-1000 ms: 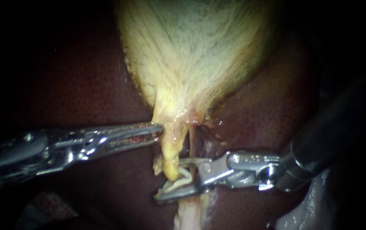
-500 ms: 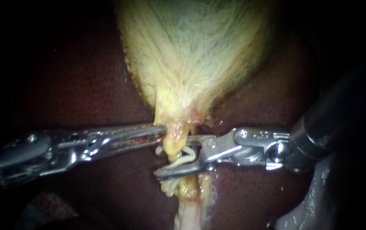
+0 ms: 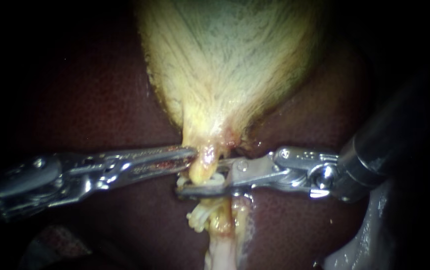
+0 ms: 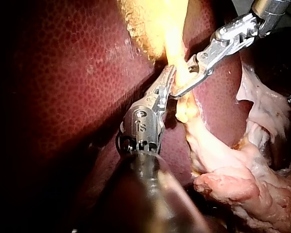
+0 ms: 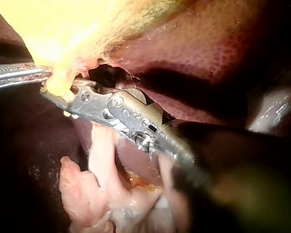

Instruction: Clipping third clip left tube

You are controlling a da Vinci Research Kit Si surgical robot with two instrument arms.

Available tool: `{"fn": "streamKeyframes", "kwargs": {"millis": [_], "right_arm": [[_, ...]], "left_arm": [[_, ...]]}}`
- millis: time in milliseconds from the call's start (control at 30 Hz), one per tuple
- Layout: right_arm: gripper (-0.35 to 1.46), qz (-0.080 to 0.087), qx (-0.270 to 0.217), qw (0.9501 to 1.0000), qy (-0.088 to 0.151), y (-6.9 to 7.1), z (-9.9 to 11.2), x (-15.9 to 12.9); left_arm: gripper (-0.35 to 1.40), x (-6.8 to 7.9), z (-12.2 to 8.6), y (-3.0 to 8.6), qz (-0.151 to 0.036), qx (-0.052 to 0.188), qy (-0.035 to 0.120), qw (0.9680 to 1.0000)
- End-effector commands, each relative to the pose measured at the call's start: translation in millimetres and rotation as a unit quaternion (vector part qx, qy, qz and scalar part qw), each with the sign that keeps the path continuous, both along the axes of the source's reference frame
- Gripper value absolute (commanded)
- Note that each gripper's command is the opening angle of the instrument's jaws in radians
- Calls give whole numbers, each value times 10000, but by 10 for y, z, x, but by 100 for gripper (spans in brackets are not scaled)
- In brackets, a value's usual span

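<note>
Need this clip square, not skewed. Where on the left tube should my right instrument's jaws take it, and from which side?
Take the left tube on its narrow yellow stretch just below the gallbladder neck, above the white clips. Come from the right, jaws crosswise: the tube runs upright, and your right instrument has its jaws around it there, still partly open.

No readable text but an 'IS'-like mark on the left instrument's wrist — no other labels, numbers or signs.
</note>
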State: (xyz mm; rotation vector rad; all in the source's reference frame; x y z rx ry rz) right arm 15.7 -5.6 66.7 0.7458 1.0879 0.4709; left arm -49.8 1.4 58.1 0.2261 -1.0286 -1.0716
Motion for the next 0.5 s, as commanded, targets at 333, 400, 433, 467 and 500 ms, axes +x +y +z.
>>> {"fn": "streamKeyframes", "kwargs": {"millis": [333, 400, 433, 467, 500], "right_arm": [[-35, -29, -7, 10000, 12, -2, 6, -3], [-35, -29, -7, 10000, 12, -2, 6, -2], [-35, -28, -7, 10000, 12, -2, 6, -2], [-35, -28, -8, 10000, 12, -2, 7, -2], [-35, -29, -8, 10000, 12, -2, 7, -2]], "left_arm": [[-35, 0, 0, 0, -1, 0, 1, 10000], [-35, 0, 0, 0, 0, 0, 0, 10000], [-35, 0, 0, 0, 1, 0, 0, 10000], [-35, 0, 0, 0, 1, 0, 0, 10000], [-35, 0, 0, 0, 1, 0, 0, 10000]]}}
